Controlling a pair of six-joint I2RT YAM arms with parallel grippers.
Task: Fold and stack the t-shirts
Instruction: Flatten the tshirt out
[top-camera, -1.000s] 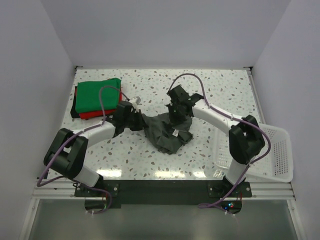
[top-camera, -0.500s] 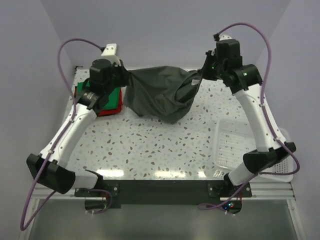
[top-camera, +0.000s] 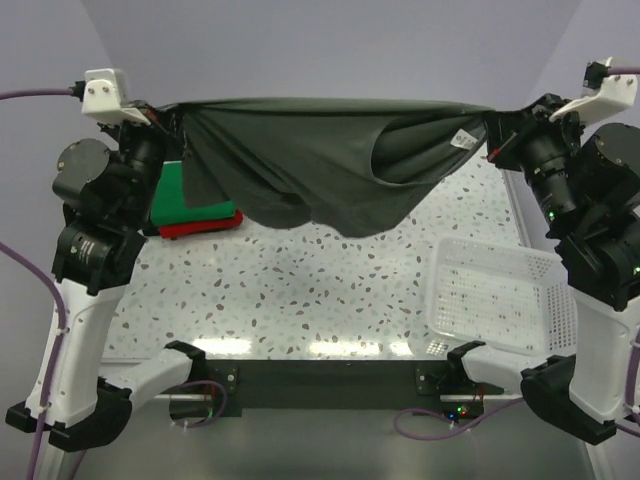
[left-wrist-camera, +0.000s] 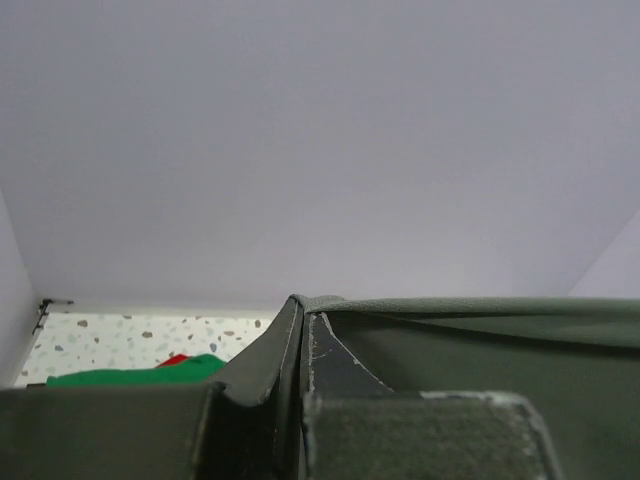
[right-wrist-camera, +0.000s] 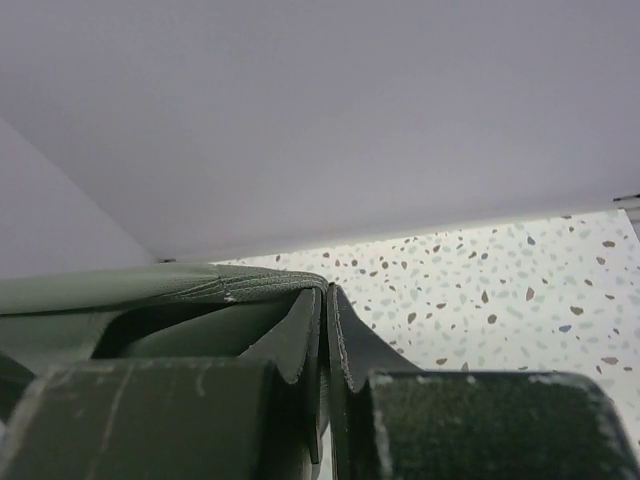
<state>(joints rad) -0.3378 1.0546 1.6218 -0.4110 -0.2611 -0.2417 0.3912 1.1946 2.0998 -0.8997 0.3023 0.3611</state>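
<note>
The left gripper (top-camera: 168, 112) and the right gripper (top-camera: 493, 135) are each clamped on a top corner of the dark grey shirt (top-camera: 300, 160). It hangs stretched between them above the table (top-camera: 330, 290), with its top edge pulled into a nearly straight line and its lower part sagging in a rounded belly. The likeliest failure is a slip: the wrist views show each pair of jaws pinching only a thin edge of cloth, so pulling the arms further apart could tug a corner free and drop the shirt in a heap. The right side is also doubled over, with a flap curling back near a small white label (top-camera: 462, 138), and laying it down like that would probably trap a crease. Lowering too far left could drag cloth across the green shirt (top-camera: 185, 195), which is folded into a rectangle on top of the red shirt (top-camera: 195, 227) at the far left of the table, and push that stack askew. The grey fabric looks soft, matte and limp, falling in smooth, broad folds. The tabletop is glossy, speckled stone, and the white basket (top-camera: 500, 243) at the right is stiff plastic mesh with rounded corners.
</note>
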